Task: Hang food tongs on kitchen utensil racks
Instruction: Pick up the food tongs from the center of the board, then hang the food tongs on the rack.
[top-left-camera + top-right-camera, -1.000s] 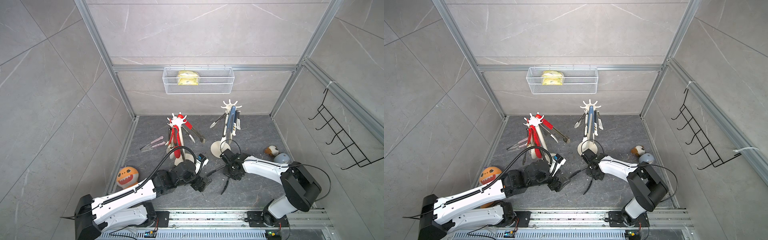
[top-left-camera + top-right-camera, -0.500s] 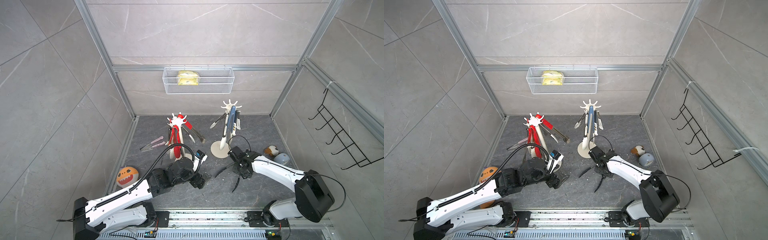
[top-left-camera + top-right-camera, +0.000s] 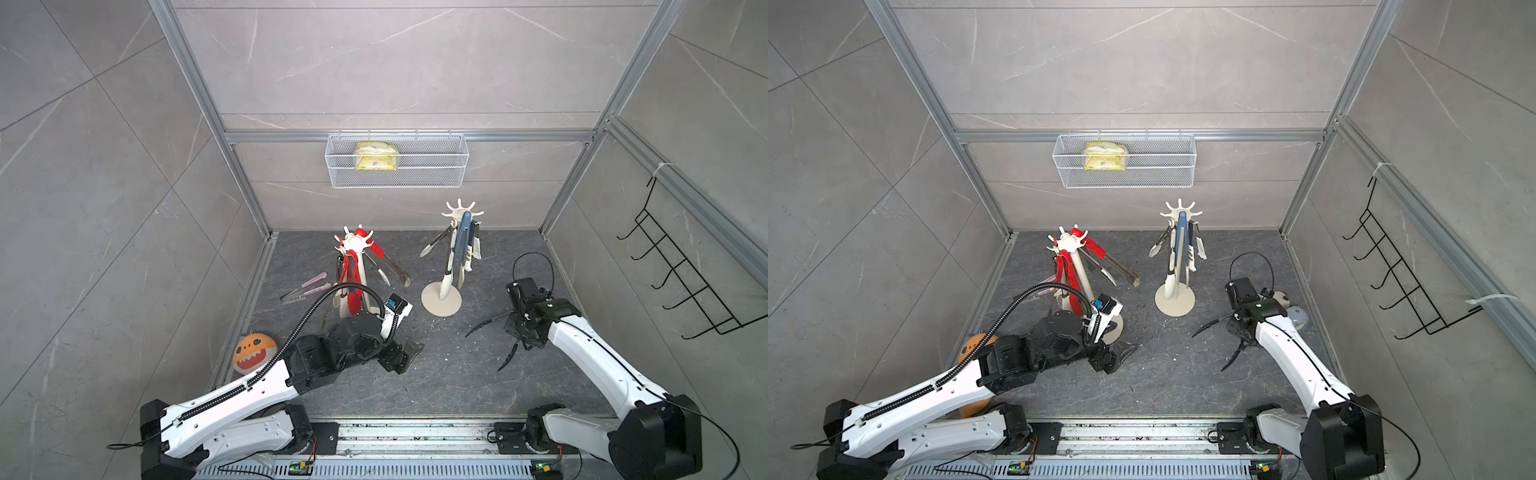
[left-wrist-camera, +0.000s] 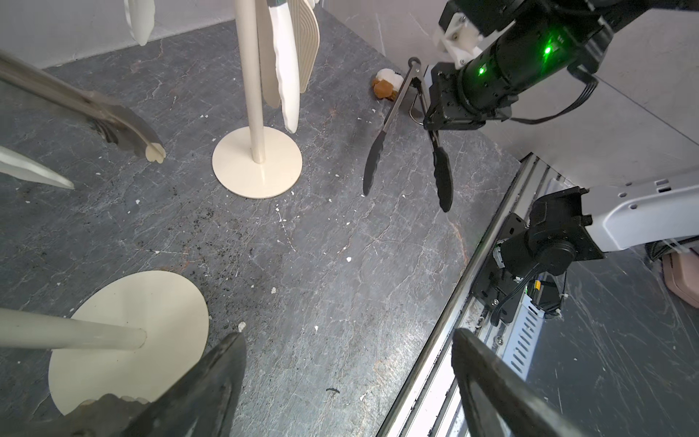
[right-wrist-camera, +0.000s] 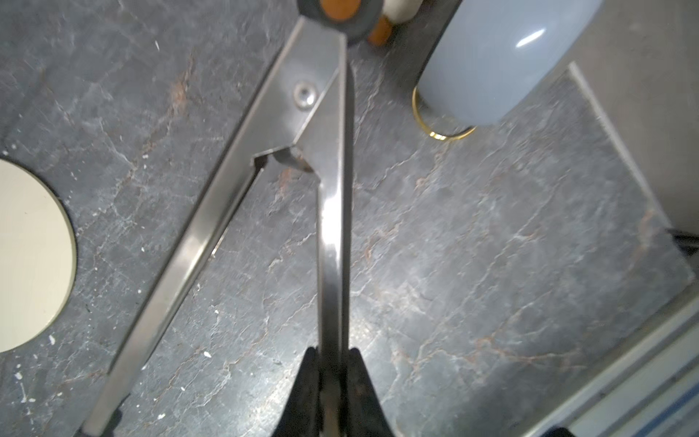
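Observation:
My right gripper [image 3: 524,332] [image 5: 333,353] is shut on one steel arm of the black-tipped food tongs [image 3: 486,326] [image 3: 1208,328] [image 4: 378,151], held spread open above the floor, right of the right rack [image 3: 457,214]. That cream rack carries blue-grey and cream tongs [image 3: 461,245]. The left rack [image 3: 357,241] carries red tongs [image 3: 351,282] and bare steel ones [image 3: 388,266]. Pink tongs [image 3: 307,289] lie on the floor by the left wall. My left gripper [image 3: 405,353] [image 4: 348,340] stands open and empty, well above the floor beside the left rack's base [image 4: 128,333].
A wire basket [image 3: 397,166] with a yellow pack hangs on the back wall. A black hook rack [image 3: 681,274] hangs on the right wall. An orange plush toy [image 3: 253,351] sits front left. A small toy [image 3: 1283,297] and a blue-grey cup [image 3: 1298,318] sit behind my right arm.
My right gripper has carried the black-tipped tongs to the right, away from the right rack's base. My left gripper has risen a little.

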